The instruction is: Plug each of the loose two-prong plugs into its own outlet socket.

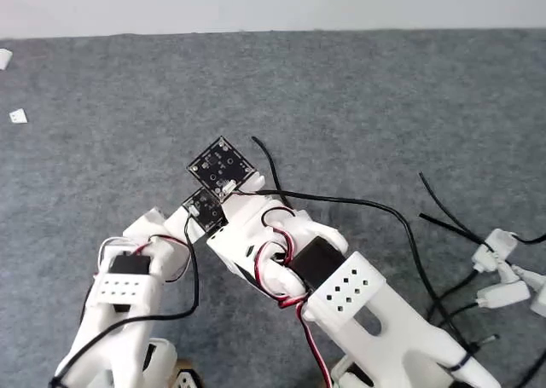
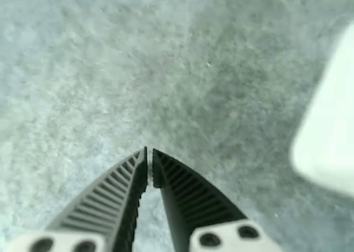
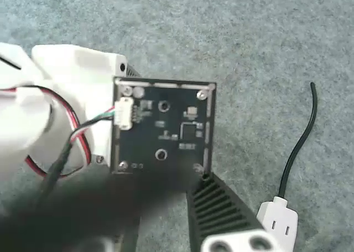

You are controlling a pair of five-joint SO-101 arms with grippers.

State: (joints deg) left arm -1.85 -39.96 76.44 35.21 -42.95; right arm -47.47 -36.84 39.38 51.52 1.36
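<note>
In the right wrist view a white outlet socket with two slots point(image 3: 280, 223) lies on the grey carpet, and its black cable point(image 3: 298, 147) runs off to a loose end. My right gripper point(image 3: 160, 191) is nearly shut just beside it; one ribbed finger point(image 3: 221, 213) is sharp, the other a dark blur. Something thin most likely sits between them. My left gripper point(image 2: 149, 155) is shut on nothing, low over bare carpet. In the high view both arms crowd together at the front middle, and several white plugs point(image 1: 499, 273) lie tangled at the right edge.
The left arm's wrist camera board point(image 3: 163, 127) and white housing point(image 3: 72, 86) sit right in front of my right gripper. Black cables point(image 1: 409, 234) loop across the carpet toward the right. Two small white scraps point(image 1: 17, 115) lie far left. Open carpet point(image 1: 341, 98) stretches behind.
</note>
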